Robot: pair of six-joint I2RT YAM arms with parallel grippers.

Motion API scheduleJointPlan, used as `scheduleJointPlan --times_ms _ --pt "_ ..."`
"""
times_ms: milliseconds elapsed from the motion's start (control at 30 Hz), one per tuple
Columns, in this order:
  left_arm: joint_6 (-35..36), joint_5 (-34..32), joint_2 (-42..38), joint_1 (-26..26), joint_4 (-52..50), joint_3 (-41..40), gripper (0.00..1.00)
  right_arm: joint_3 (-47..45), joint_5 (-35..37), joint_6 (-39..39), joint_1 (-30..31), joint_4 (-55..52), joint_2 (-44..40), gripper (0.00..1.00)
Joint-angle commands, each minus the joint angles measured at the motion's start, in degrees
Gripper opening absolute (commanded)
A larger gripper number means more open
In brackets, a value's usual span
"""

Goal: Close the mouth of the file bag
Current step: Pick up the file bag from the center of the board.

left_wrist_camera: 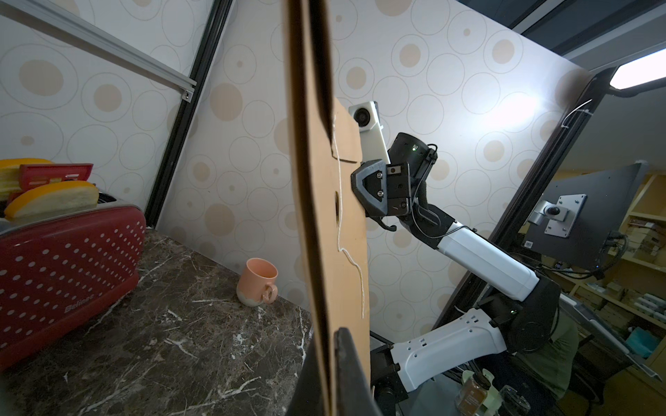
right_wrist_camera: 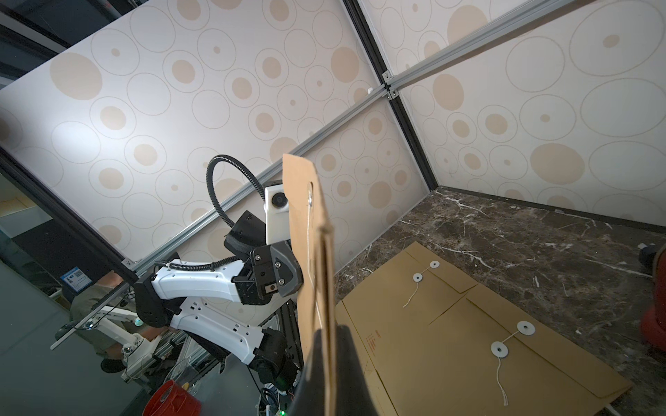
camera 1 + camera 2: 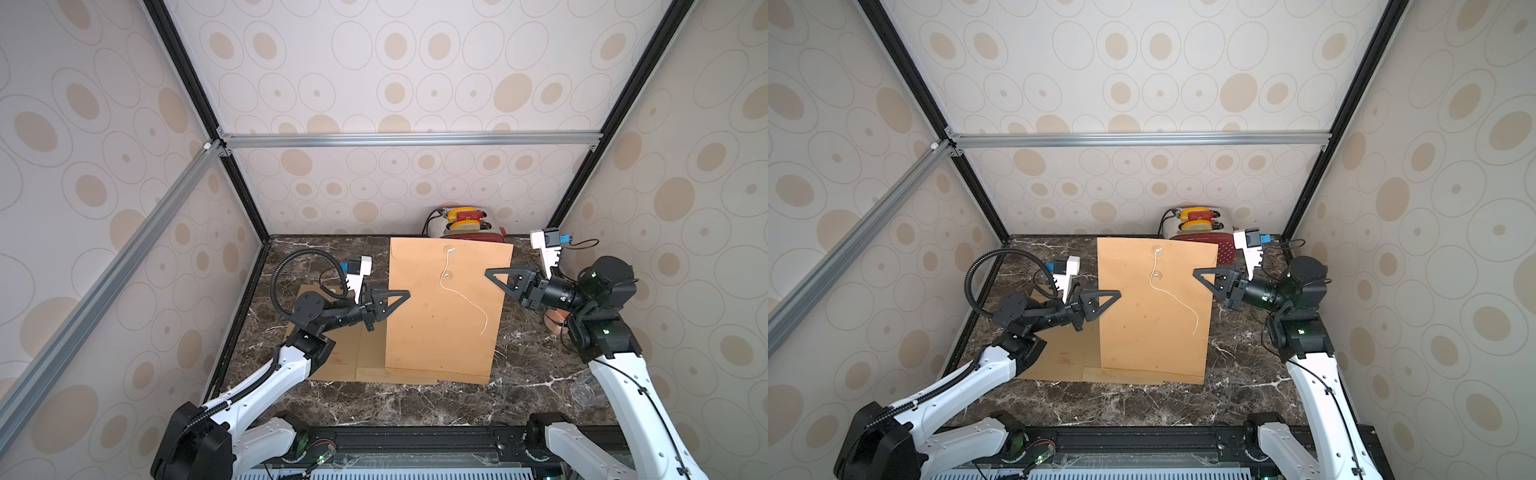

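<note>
A brown kraft file bag (image 3: 440, 324) (image 3: 1154, 332) hangs in the air above the marble table, one gripper holding each side edge. My left gripper (image 3: 404, 294) (image 3: 1116, 294) is shut on its left edge; in the left wrist view the bag (image 1: 317, 216) runs edge-on between the fingers of that gripper (image 1: 329, 374). My right gripper (image 3: 491, 272) (image 3: 1197, 272) is shut on the right edge, with the bag (image 2: 306, 230) pinched in it (image 2: 328, 360). A white string (image 3: 461, 295) hangs loose from the upper button (image 3: 449, 250), past the lower button (image 3: 446, 274).
Two more file bags (image 3: 345, 357) (image 2: 450, 324) lie flat on the table under the left arm. A red toaster (image 3: 469, 235) (image 1: 65, 273) stands at the back wall. A pink mug (image 1: 257, 284) sits near the right arm, and a clear cup (image 3: 584, 390) beside that arm's base.
</note>
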Motion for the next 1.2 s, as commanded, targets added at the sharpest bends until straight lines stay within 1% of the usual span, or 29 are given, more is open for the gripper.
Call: scheduleJointPlan --times_ms 0,67,167,200,233,333,367,467,567,600,667,700,833,933,1000,1100,1167 --pt "-0.1 1.1 0.7 0.3 1.1 2.4 0.13 1.2 0.0 -0.8 0.4 0.7 -0.7 0.0" --pt "-0.6 1.4 1.3 0.3 1.3 2.7 0.13 0.9 0.0 0.0 0.4 1.8 -0.6 0.0" --pt "-3.2 2.6 2.8 0.2 4.4 3.6 0.1 0.8 -0.3 0.2 0.4 2.4 -0.6 0.0" --pt "-3.9 3.0 3.2 0.2 5.3 3.8 0.06 0.6 -0.3 0.0 0.4 2.3 -0.6 0.0" --pt "-4.2 3.3 3.5 0.1 5.8 3.8 0.04 0.6 -0.2 -0.3 0.4 2.1 -0.6 0.0" --pt "-4.1 3.3 3.7 0.1 5.6 3.7 0.03 0.5 -0.1 -0.6 0.4 1.7 -0.6 0.0" --pt "-4.1 3.6 3.8 -0.1 5.6 3.8 0.0 0.5 -0.1 -0.7 0.4 1.6 -0.5 0.0" --pt "-4.0 4.4 4.0 -0.1 5.5 3.9 0.0 0.7 0.0 -1.6 0.4 0.2 -0.1 0.0" --pt "-2.4 4.7 3.4 -0.2 3.6 4.5 0.0 1.5 1.4 -4.8 0.4 -4.2 -0.4 0.0" --pt "-0.4 3.8 2.7 -0.3 0.9 4.9 0.0 2.1 2.6 -7.2 0.4 -7.3 -0.7 0.04" --pt "4.9 2.5 0.8 -0.2 -6.9 6.2 0.0 3.0 4.8 -11.8 0.5 -12.5 -1.6 0.19" --pt "6.2 2.8 -0.1 -0.3 -7.8 6.5 0.0 3.3 5.8 -13.8 0.4 -14.6 -2.2 0.26" --pt "7.5 2.1 -3.4 -0.5 -11.8 8.7 0.0 3.0 7.8 -18.6 0.3 -19.4 -4.3 0.37" --pt "10.0 2.2 -4.9 -0.5 -17.3 11.7 0.0 2.2 8.4 -21.0 -0.1 -21.0 -6.2 0.45" --pt "13.0 2.0 -5.8 -0.6 -22.8 14.0 0.0 0.7 9.6 -22.5 -0.2 -20.6 -8.9 0.5" --pt "18.8 2.2 -6.5 -0.6 -34.2 18.8 0.0 -2.4 15.7 -25.9 -0.3 -20.2 -15.1 0.53" --pt "21.9 2.1 -6.9 -0.7 -39.7 21.4 0.0 -5.4 21.1 -27.7 -0.3 -18.6 -20.7 0.58"
